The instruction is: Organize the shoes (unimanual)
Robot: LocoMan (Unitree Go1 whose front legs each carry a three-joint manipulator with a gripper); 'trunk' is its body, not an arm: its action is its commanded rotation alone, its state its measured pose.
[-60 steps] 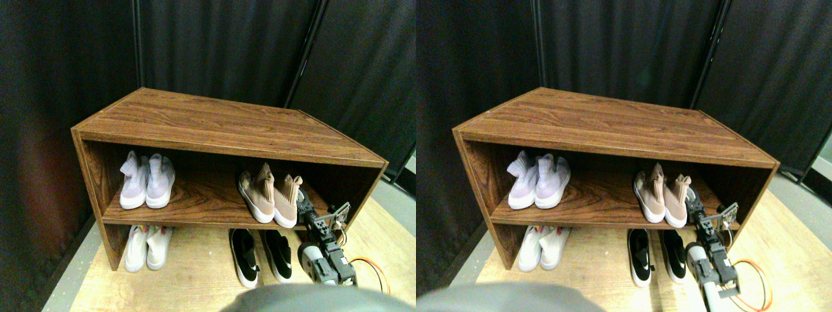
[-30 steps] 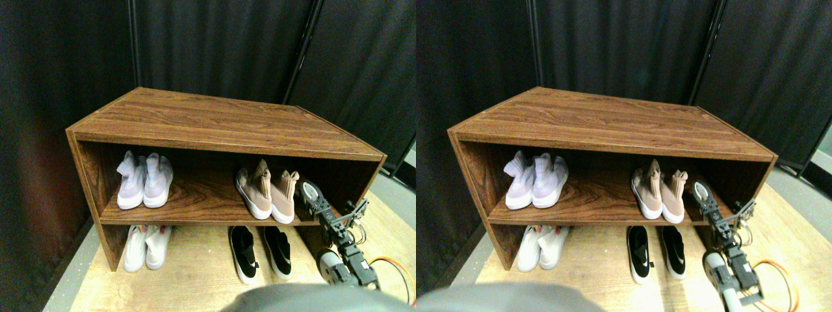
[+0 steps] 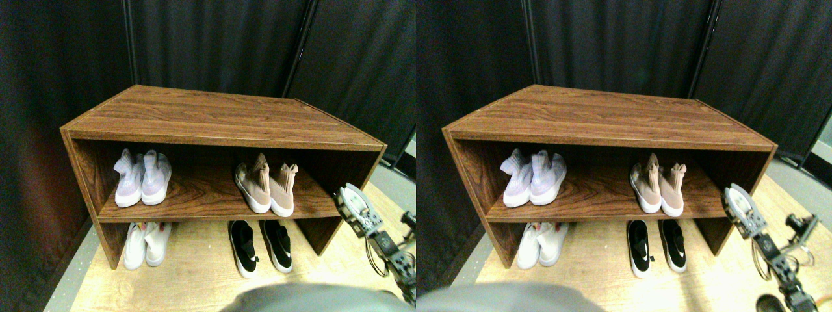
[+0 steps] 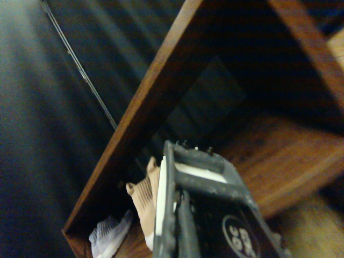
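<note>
Shelf board right of the pinkish-beige shoes lies bare up to the side panel.

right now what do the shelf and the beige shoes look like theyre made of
Shelf: looks like wood or wood-look laminate, since the dark brown grain runs evenly across flat boards with a slight sheen; which of the two cannot be told. Beige shoes: the uppers look like a soft knit, with sock-like collars standing up unevenly, on smooth white soles, probably rubber or foam.

Walls: black curtains — hung all around
Floor: pale wood boards
Furniture: dark walnut shoe shelf — two tiers
</note>
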